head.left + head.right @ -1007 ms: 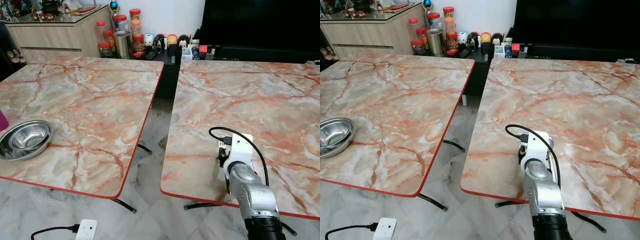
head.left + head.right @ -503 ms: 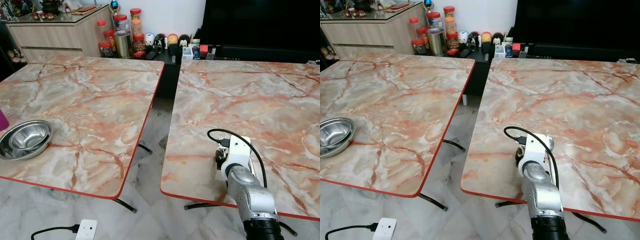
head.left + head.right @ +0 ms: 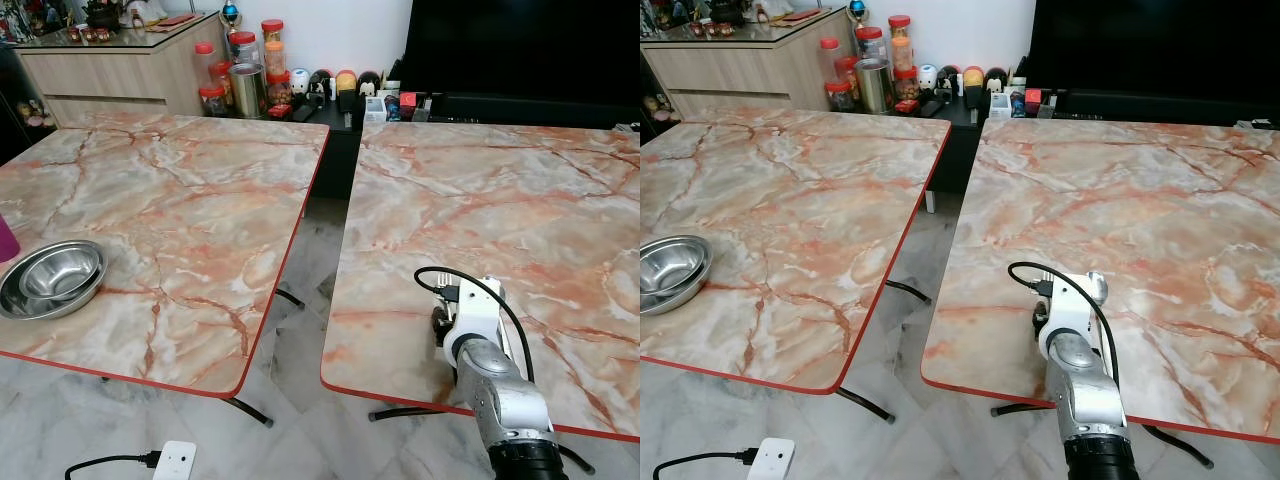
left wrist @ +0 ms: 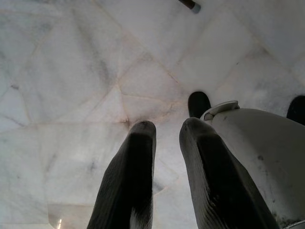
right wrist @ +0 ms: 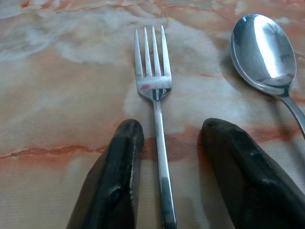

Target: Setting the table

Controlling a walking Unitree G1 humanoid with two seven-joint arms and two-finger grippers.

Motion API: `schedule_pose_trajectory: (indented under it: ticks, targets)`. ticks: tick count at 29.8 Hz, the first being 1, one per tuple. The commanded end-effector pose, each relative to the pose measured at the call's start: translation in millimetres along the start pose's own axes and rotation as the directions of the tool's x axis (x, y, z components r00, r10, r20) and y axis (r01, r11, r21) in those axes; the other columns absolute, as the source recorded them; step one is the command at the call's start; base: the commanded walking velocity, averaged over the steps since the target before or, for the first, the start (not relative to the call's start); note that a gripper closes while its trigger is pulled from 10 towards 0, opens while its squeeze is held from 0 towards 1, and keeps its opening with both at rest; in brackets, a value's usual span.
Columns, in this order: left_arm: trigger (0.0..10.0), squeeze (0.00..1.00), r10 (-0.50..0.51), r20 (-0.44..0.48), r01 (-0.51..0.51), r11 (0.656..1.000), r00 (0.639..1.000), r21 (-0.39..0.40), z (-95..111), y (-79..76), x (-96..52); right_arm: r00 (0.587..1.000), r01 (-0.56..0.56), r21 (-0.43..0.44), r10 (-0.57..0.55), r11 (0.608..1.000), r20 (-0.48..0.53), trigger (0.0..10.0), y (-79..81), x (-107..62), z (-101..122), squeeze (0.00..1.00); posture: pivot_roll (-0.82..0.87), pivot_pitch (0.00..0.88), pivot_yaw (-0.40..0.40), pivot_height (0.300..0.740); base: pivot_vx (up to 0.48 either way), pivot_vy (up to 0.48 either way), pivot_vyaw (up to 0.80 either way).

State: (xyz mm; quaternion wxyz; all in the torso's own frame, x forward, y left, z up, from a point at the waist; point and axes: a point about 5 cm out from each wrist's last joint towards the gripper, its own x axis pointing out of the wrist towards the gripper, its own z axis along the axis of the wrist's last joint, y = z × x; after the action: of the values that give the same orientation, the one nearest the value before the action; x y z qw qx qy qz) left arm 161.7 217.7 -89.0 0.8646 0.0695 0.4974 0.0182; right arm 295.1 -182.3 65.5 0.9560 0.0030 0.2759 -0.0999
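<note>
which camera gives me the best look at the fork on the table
The right wrist view. There the fork lies flat on the marble table, tines and handle sharp, its handle running between the open fingers of the right hand, beside a spoon. In both eye views the arm hides most of the fork.

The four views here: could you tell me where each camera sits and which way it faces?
Left eye: on the head, looking down at two tables, bowls and the right arm.
Right eye: beside it, same scene, shifted.
Left wrist: along the open left gripper at the floor.
Right wrist: along the open right gripper astride a fork, spoon beside.
</note>
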Motion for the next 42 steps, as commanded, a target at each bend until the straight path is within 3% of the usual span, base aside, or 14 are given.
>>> schedule_pose_trajectory:
  ticks: [1, 28, 33, 34, 35, 36, 37, 39, 42]
  targets:
    - [10.0, 0.0, -0.008, -0.03, 0.009, 1.0, 1.0, 0.02, -5.6, 0.9, -0.6, 0.999, -0.001, -0.002, 0.001, 1.0, -0.044, 0.0, -0.1, 1.2, -9.2, 0.0, 0.01, 0.0, 0.02, 0.728, 0.0, 0.0, 0.0]
    - [10.0, 0.0, -0.026, -0.051, 0.027, 0.999, 0.998, 0.028, -4.6, 0.9, -0.2, 0.999, -0.046, -0.029, 0.046, 0.998, 0.005, 0.0, 9.2, 1.5, 0.2, 0.0, 0.02, 0.0, 0.027, 0.728, 0.0, 0.0, 0.0]
    - [10.0, 0.0, -0.022, -0.046, 0.023, 0.999, 0.999, 0.025, -3.8, 1.3, -0.2, 0.996, -0.052, -0.022, 0.054, 0.998, 0.068, 0.0, 11.1, -0.1, 10.5, 0.0, 0.01, 0.0, 0.027, 0.728, 0.0, 0.0, 0.0]
    - [10.0, 0.0, -0.02, -0.044, 0.021, 0.999, 0.999, 0.026, -3.5, 1.6, -0.1, 0.991, -0.055, -0.023, 0.057, 0.998, 0.119, 5.8, 11.9, -1.6, 17.6, 0.0, 0.02, 0.0, 0.026, 0.728, 0.0, 0.0, 0.0]
    - [10.0, 0.0, -0.019, -0.043, 0.02, 0.999, 0.999, 0.027, -3.3, 1.8, -0.1, 0.986, -0.056, -0.025, 0.059, 0.998, 0.153, 5.8, 12.3, -2.8, 22.4, 0.0, 0.02, 0.0, 0.026, 0.728, 0.0, 0.0, 0.0]
    - [10.0, 0.0, -0.017, -0.042, 0.018, 0.999, 0.999, 0.029, -2.8, 2.5, -0.1, 0.971, -0.063, -0.022, 0.066, 0.998, 0.23, 10.0, 14.1, -6.0, 34.3, 0.0, 0.02, 0.0, 0.028, 0.728, 0.0, 0.0, 0.0]
    - [10.0, 0.0, -0.017, -0.042, 0.018, 0.999, 0.999, 0.029, -2.8, 2.5, -0.1, 0.971, -0.063, -0.022, 0.066, 0.998, 0.23, 10.0, 14.1, -6.0, 34.3, 0.0, 0.02, 0.0, 0.028, 0.728, 0.0, 0.0, 0.0]
    - [10.0, 0.0, -0.014, -0.05, 0.015, 1.0, 0.999, 0.025, -3.5, 3.3, -0.2, 0.93, -0.074, -0.01, 0.073, 0.997, 0.36, 10.0, 17.8, -13.8, 56.5, 0.0, 0.01, 0.0, 0.029, 0.728, 0.0, 0.0, 0.0]
    - [10.0, 0.0, -0.015, -0.06, 0.016, 0.999, 0.998, 0.029, -4.6, 3.2, -0.3, 0.905, -0.071, -0.017, 0.071, 0.997, 0.42, 10.0, 19.1, -17.9, 67.2, 0.0, 0.01, 0.0, 0.03, 0.728, 0.0, 0.0, 0.0]
